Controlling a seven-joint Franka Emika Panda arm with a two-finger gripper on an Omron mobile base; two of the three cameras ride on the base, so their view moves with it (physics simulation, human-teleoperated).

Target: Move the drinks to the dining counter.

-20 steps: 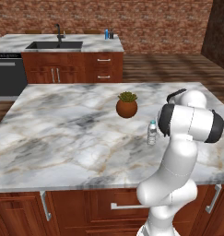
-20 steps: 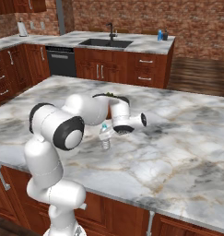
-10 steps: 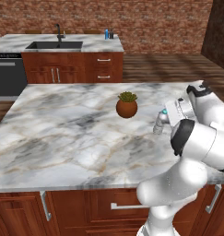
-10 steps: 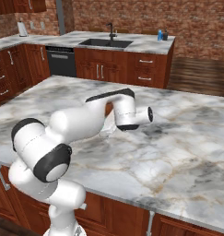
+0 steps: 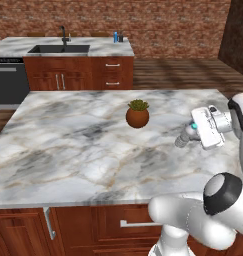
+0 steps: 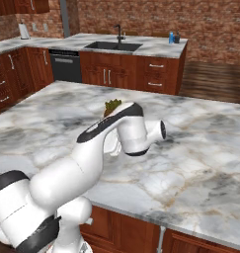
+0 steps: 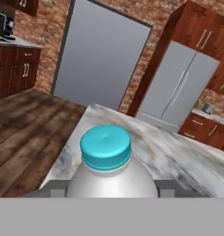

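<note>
1. While the clear plastic water bottle with a teal cap (image 7: 106, 159) is tilted in the hand, more upright than flat, above the sinkless marble-topped island (image 5: 83, 145), the two-finger gripper (image 5: 189, 135) is clamped on its body, one finger on each flank, as the hand view shows.
2. The grip sits below the neck, on the widest part of the bottle, which looks like a sensible place: the cap (image 7: 105, 146) juts clear of the fingers, and the broad sides give them something to press on.
3. The bottle is off the marble, held over the island's right part, near the round terracotta pot with a green plant (image 5: 137, 114) but apart from it; the pot is no drink and belongs where it stands.
4. The long grey-white marble dining counter with its black inset sink (image 5: 58, 49) stands well apart, across the wooden floor. At its far right end stand a small blue drink (image 5: 115, 36) and a dark one (image 5: 120, 37) just beside it, too small to name more closely; presumably they have been delivered.
5. Judging from this, the step in hand is the carry: the bottle is lifted, and the base must cross to the dining counter before it can be set down upright beside the others.
</note>
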